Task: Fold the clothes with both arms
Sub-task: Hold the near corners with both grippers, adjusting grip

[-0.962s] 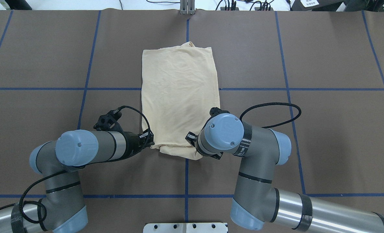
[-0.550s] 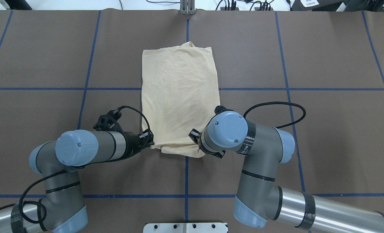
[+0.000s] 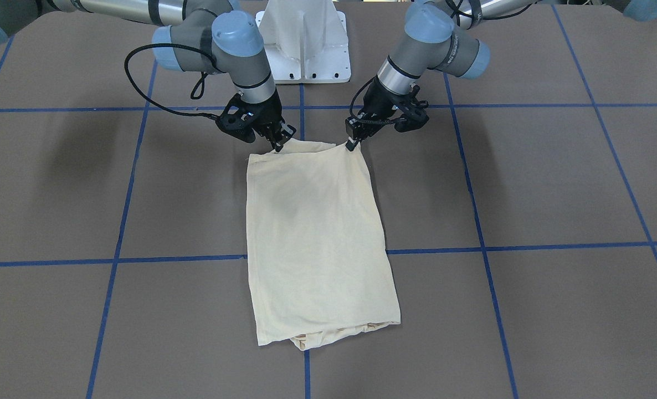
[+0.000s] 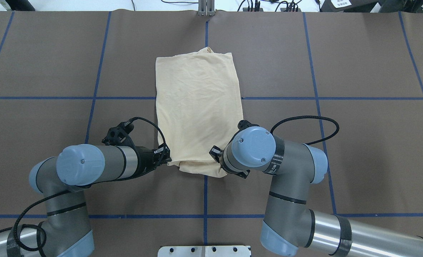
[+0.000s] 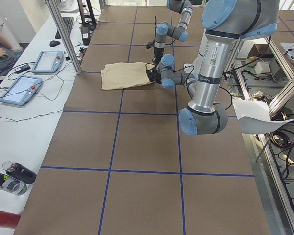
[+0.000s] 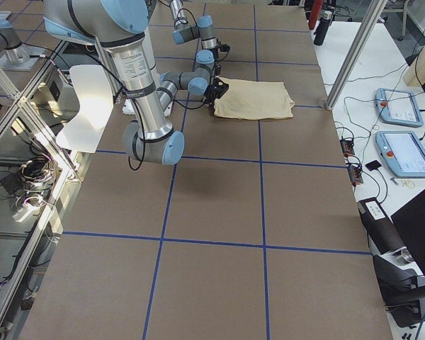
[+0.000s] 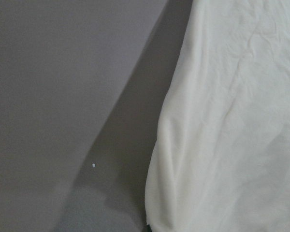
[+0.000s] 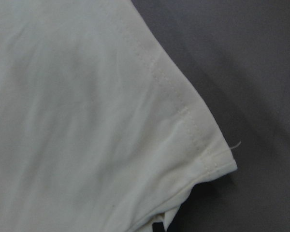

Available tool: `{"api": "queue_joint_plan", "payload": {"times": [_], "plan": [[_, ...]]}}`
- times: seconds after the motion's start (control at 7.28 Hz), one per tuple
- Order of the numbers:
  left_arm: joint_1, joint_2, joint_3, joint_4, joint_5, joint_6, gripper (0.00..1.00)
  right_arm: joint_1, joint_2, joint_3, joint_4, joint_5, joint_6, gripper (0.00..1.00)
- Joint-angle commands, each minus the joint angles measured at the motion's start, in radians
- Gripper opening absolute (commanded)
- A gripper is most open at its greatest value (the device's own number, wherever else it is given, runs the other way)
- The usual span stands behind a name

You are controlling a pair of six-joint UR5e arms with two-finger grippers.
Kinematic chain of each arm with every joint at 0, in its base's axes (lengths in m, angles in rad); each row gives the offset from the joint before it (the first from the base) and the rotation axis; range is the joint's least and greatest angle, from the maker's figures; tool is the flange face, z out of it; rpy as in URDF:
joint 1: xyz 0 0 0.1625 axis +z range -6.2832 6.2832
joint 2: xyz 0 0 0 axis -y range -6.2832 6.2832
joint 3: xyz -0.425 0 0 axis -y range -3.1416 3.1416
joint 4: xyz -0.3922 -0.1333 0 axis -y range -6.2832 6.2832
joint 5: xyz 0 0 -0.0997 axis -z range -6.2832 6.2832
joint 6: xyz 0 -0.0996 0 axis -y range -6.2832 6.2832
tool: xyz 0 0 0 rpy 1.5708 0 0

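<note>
T-shirt [image 4: 197, 107] folded to a long cream rectangle, thin, finely creased, flat on brown table [image 4: 357, 142] mid-grid; left gripper [image 3: 353, 145] and right gripper [image 3: 278, 146] each pinched closed on a robot-side corner; right wrist view alone shows stitched hem [image 8: 183, 111] and stray thread [image 8: 236, 144]; front view alone shows layers bunched under the operator-side edge; overhead view hides the right gripper's tips beneath right arm [image 4: 254, 146]

One T-shirt [image 4: 197, 107], two arms [image 4: 101, 166] [image 4: 286, 160], perhaps three bottles [image 5: 19, 172]

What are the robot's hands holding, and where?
The folded T-shirt: left gripper pinches its robot-side corner; right gripper pinches that same edge farther along.
</note>
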Motion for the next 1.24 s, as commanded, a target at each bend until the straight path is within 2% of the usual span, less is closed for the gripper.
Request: {"api": "queue_joint_plan", "payload": {"times": [0.0, 0.27, 0.41, 0.55, 0.69, 1.1], "plan": [[0.062, 0.002, -0.035, 0.036, 0.001, -0.002, 0.0, -0.039, -0.068, 0.114, -0.007, 0.023, 0.002, 0.0], [0.142, 0.028, -0.047, 0.037, 0.007, -0.004, 0.0, -0.097, -0.086, 0.142, -0.036, 0.025, 0.009, 0.0], [0.174, 0.071, -0.087, 0.037, 0.007, -0.002, 0.0, -0.112, -0.095, 0.163, -0.053, 0.025, 0.009, 0.0], [0.183, 0.114, -0.142, 0.051, 0.006, -0.002, 0.0, -0.114, -0.115, 0.188, -0.053, 0.031, 0.009, 0.0], [0.184, 0.111, -0.164, 0.072, 0.001, -0.002, 0.0, -0.113, -0.118, 0.211, -0.055, 0.041, 0.009, 0.0], [0.158, 0.098, -0.172, 0.087, -0.01, 0.004, 0.0, -0.038, -0.109, 0.207, -0.053, 0.054, 0.002, 0.0]]}}
